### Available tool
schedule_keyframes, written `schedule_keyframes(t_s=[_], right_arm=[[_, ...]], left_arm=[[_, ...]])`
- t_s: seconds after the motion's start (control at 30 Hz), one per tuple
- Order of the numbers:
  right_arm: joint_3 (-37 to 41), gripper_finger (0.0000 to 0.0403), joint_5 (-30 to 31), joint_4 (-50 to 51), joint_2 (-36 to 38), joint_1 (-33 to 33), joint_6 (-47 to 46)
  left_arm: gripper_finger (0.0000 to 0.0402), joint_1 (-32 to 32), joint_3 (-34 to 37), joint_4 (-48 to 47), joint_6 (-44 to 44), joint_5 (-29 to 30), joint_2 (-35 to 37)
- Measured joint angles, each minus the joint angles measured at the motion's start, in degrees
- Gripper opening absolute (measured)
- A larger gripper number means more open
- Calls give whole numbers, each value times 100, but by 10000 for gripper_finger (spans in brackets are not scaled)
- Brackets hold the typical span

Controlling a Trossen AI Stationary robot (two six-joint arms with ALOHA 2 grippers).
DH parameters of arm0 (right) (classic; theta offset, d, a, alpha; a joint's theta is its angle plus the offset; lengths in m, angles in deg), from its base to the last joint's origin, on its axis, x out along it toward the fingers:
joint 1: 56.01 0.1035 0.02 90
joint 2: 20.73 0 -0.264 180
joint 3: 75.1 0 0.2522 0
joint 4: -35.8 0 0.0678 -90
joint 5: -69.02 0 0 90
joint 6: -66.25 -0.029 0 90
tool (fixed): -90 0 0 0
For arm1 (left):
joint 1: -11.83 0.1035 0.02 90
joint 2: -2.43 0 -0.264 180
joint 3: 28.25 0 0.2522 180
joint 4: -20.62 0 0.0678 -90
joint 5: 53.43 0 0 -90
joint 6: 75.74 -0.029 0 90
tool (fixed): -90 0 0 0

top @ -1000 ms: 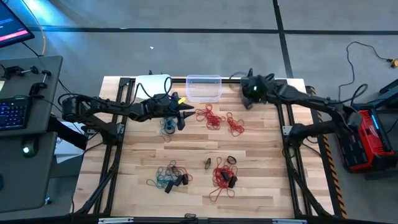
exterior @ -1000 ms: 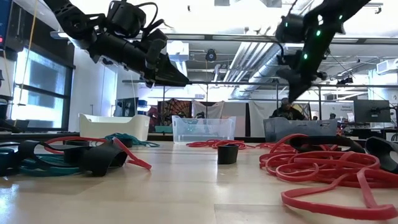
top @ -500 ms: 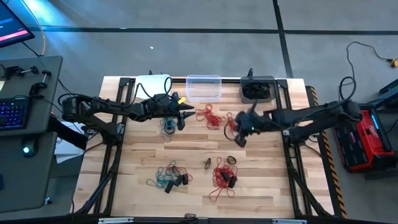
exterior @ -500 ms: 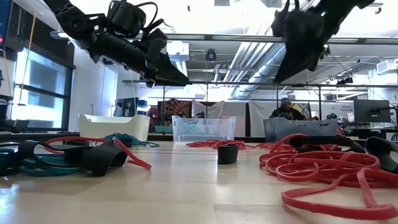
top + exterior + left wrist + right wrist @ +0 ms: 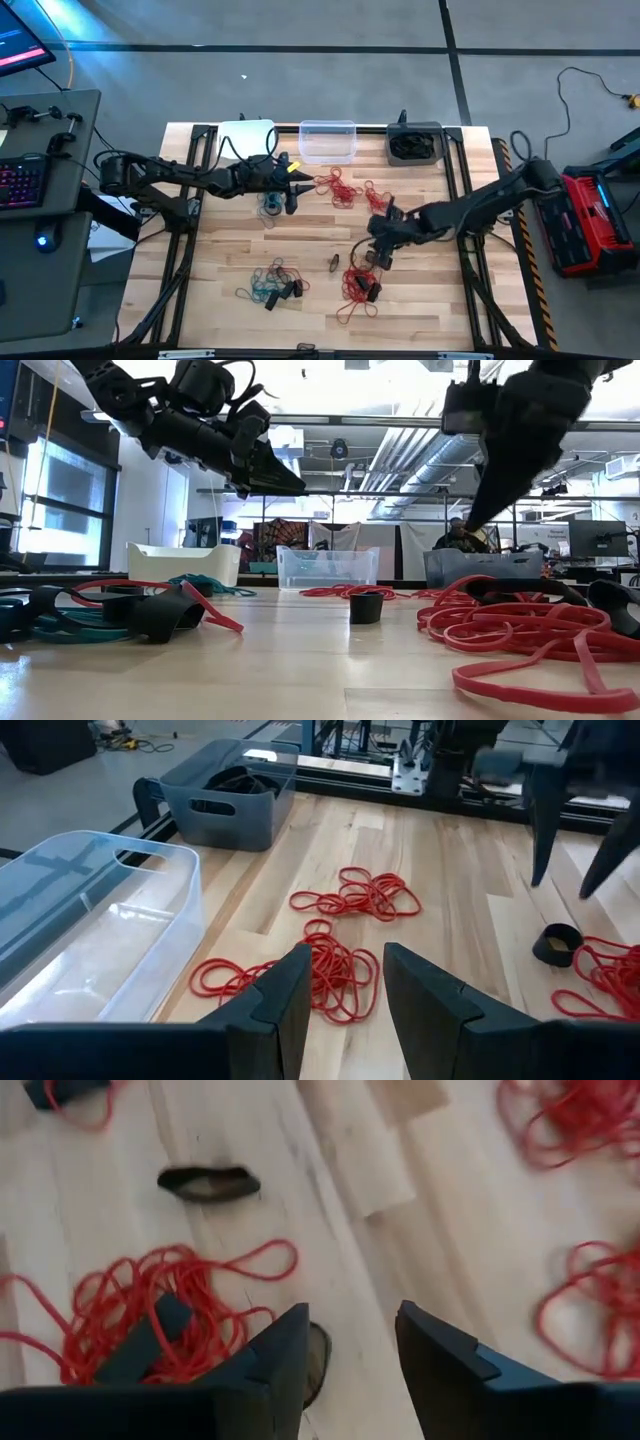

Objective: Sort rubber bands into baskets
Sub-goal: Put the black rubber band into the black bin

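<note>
Wooden worktop (image 5: 300, 240) is littered with bands: right gripper (image 5: 378, 252), fingers spread, hangs over a black band (image 5: 316, 1361) beside the red pile (image 5: 358, 285), presumably to grab it.

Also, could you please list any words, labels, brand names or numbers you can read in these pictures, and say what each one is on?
None can be read.
The white basket, clear basket and dark grey basket show no lettering.
The screen beside the table is too blurred to read.
</note>
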Motion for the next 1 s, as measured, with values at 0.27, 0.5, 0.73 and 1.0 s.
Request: schedule_keyframes(t_s=[0.27,0.5,0.73,1.0], right_arm=[[0,144,-448,-258,-511,91,-387],[0,141,-635,-526,-884,144,-533],[0,112,-498,-556,-1344,157,-451],[0,30,-455,-540,-1476,124,-129]], left_arm=[[120,-6,0,0,-12,3,0],[120,20,0,-12,-17,4,0],[120,20,0,-40,-17,4,0],[120,22,0,-48,-17,4,-1]])
